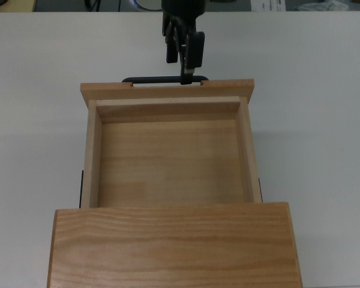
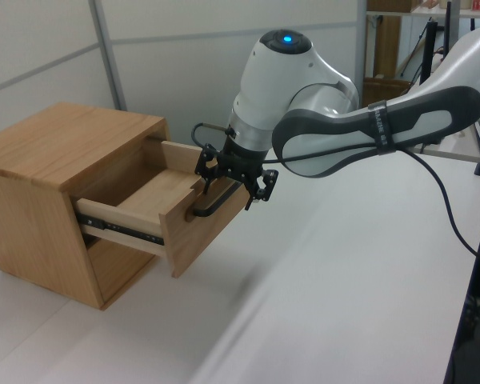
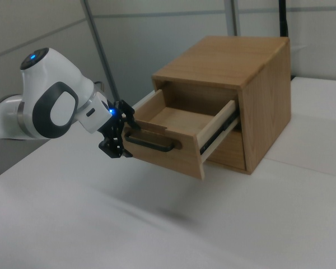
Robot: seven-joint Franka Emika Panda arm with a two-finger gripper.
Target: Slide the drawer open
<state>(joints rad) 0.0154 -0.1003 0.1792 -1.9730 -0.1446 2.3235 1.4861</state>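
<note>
The drawer (image 1: 168, 162), a light wooden tray with a wider front panel, stands pulled far out of the cabinet (image 1: 174, 246). Its thin black bar handle (image 1: 156, 79) runs along the front panel. My gripper (image 1: 182, 60) hovers just beyond the handle, open, with nothing between its fingers. In the left view the gripper (image 2: 234, 178) spreads its fingers in front of the handle (image 2: 212, 204) on the drawer's front panel (image 2: 200, 236). The right view shows the gripper (image 3: 119, 134) just off the left end of the handle (image 3: 151, 144), and the drawer (image 3: 168, 120) is empty.
The cabinet (image 2: 64, 136) sits on a white table (image 2: 344, 304). The arm (image 2: 368, 136) reaches in from the left view's right. A black cable (image 2: 448, 224) trails from it. Wall panels and shelving stand behind the table.
</note>
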